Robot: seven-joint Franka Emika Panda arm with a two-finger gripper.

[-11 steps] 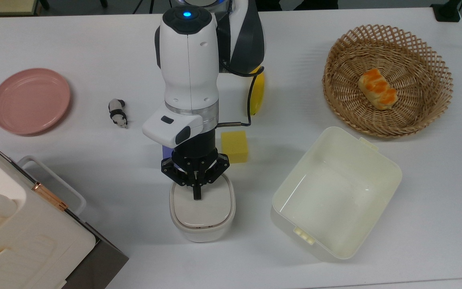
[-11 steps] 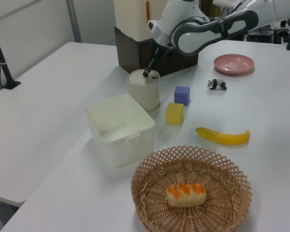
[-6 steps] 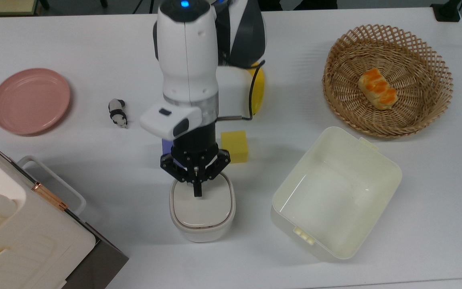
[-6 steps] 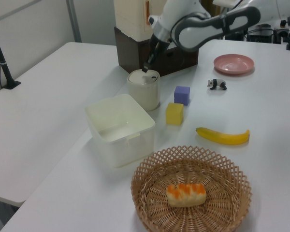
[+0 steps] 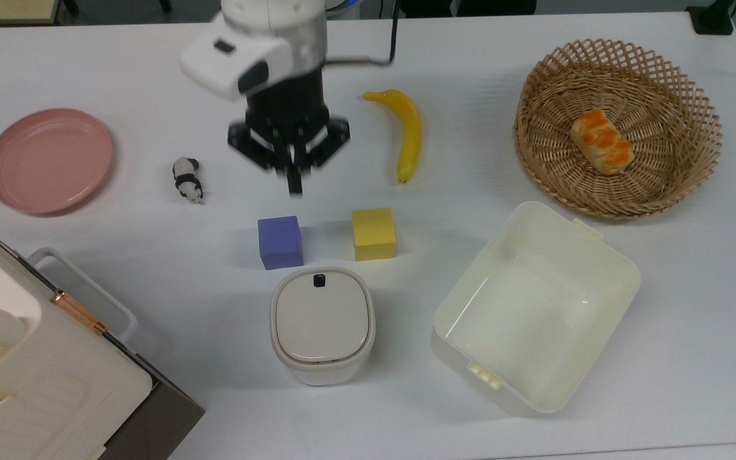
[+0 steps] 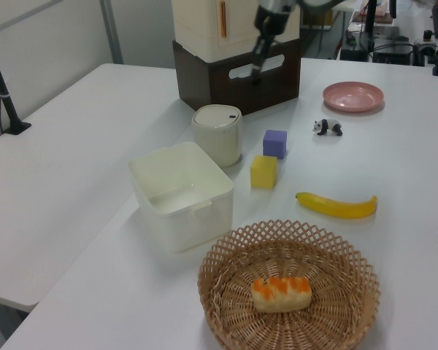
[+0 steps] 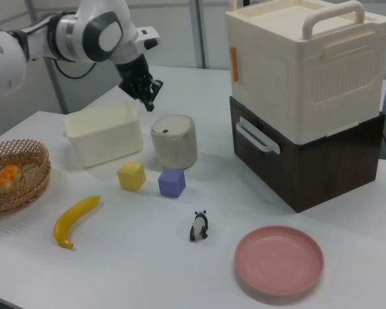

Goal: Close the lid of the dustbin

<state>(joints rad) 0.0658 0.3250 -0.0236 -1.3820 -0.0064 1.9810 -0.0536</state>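
Fingers pressed together, well above table, lid flat on dustbin, btn visible

Bright, even overhead light in all three views; table near white, close to blown out in the top view; shadows soft and short, faint grey one beside the tub and basket; small glare streaks on the tub's inner wall and the lid; gripper motion-blurred in the top view, soft in the left view; left view grainy, slightly washed; right view evenly lit.
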